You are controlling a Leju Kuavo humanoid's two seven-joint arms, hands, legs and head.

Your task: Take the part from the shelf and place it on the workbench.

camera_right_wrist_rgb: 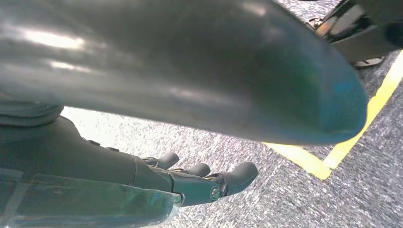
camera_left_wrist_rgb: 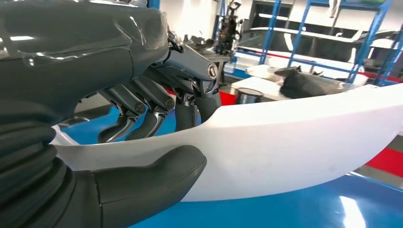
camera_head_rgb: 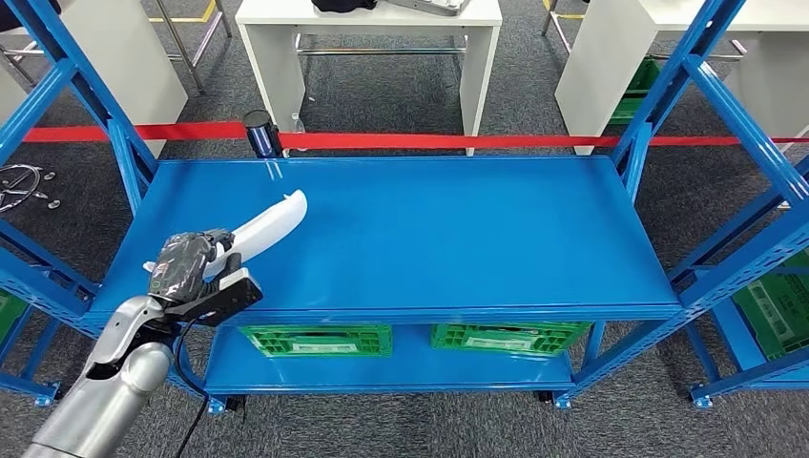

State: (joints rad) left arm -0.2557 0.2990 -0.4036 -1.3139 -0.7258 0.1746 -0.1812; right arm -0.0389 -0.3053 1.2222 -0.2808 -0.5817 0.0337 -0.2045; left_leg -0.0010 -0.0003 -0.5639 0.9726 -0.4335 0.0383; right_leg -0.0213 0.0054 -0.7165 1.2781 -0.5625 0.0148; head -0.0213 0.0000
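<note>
White plastic fills the left hand (camera_left_wrist_rgb: 142, 156): this is the part (camera_left_wrist_rgb: 294, 142), a long curved piece. The thick thumb presses one side and the dark fingers (camera_left_wrist_rgb: 142, 114) curl over its top edge, so the hand is clamped on the part. From above, the left hand (camera_head_rgb: 196, 267) holds the part (camera_head_rgb: 272, 224) by its near end, over the front left corner of the blue shelf (camera_head_rgb: 458, 248). The far end points up and away. I cannot tell if the part touches the shelf or hangs just above it. The right hand (camera_right_wrist_rgb: 190, 183) hangs low over the grey floor with its fingers spread and nothing in it. I think the part has been grabbed but has not left the shelf yet. Trouble could come from the grip being at one end. The long free end could swing or droop and twist out of the fingers. It could also bump a blue post (camera_head_rgb: 124, 153) if the arm turns too fast.
</note>
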